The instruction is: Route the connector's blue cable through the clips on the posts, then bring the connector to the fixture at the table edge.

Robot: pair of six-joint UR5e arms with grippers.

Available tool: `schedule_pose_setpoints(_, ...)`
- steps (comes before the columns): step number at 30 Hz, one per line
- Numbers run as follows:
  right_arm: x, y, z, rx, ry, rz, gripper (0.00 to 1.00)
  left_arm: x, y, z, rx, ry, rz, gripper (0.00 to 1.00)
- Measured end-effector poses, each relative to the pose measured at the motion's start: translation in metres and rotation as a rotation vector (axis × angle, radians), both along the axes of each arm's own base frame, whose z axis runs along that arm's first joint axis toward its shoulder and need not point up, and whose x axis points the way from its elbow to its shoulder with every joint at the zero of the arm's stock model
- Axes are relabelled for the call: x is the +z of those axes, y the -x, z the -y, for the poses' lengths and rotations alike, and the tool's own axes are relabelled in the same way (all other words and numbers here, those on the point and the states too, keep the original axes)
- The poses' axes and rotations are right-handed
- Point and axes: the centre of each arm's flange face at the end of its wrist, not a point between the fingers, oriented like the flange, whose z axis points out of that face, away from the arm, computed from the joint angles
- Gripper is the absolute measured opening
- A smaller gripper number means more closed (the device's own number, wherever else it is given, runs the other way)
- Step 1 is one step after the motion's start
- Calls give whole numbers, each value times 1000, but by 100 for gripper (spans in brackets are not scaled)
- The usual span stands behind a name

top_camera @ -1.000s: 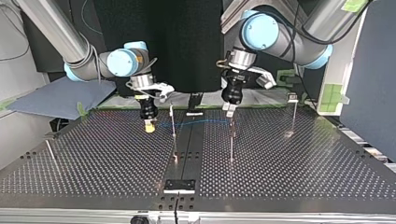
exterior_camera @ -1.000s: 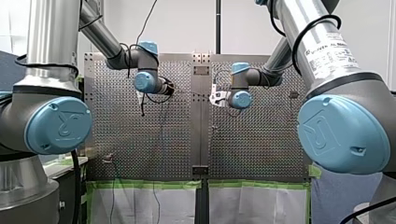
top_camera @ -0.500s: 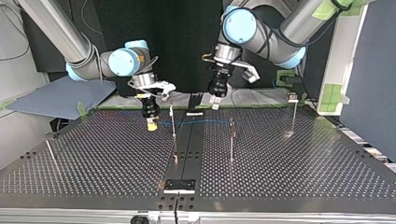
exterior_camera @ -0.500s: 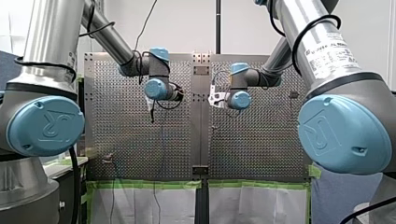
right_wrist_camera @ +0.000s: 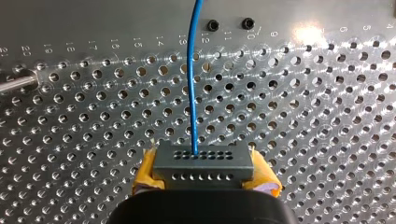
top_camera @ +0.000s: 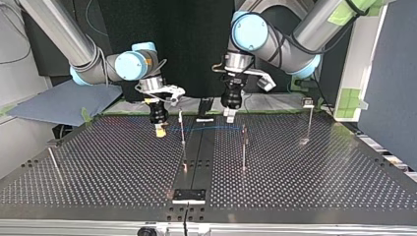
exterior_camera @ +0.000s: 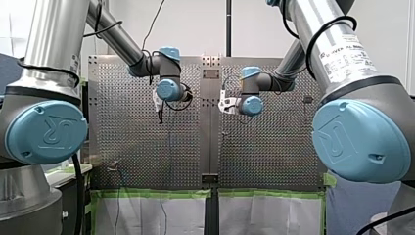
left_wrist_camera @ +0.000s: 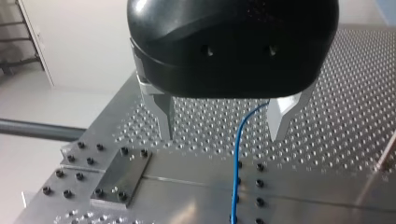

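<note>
**Right pincer on connector; left pincer open astride cable**

Top view, read left to right. My right arm enters from the upper left with its wrist turned straight down. The right pincer (top_camera: 159,129) hangs vertical above the table (top_camera: 98,167). In the right wrist view its yellow pads (right_wrist_camera: 144,179) are clamped on both ends of the grey connector (right_wrist_camera: 203,162).

The blue cable (top_camera: 206,129) leaves the connector's face and runs level to the right. It passes the first post (top_camera: 182,132) and reaches the second post (top_camera: 244,147). I cannot tell whether it sits in either clip.

My left arm enters from the upper right, elbow bent, wrist down. The left pincer (top_camera: 229,114) hangs between those two posts, toward the far edge. In the left wrist view its metal fingers (left_wrist_camera: 163,116) are spread wide and grip nothing. The cable passes between them, nearer one finger, untouched.

A third post (top_camera: 309,123) stands well apart at the right.
</note>
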Motion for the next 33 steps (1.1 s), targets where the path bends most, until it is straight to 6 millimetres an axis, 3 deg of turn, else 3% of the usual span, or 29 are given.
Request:
schedule_pose_setpoints(13, 0, 0, 1, -1, 6, 3, 0, -18, -22, 13, 65, -87, -41, 98)
schedule_pose_setpoints(33, -1, -3, -1, 5, 7, 5, 0, -8, -33, 25, 144, -129, -18, 98)
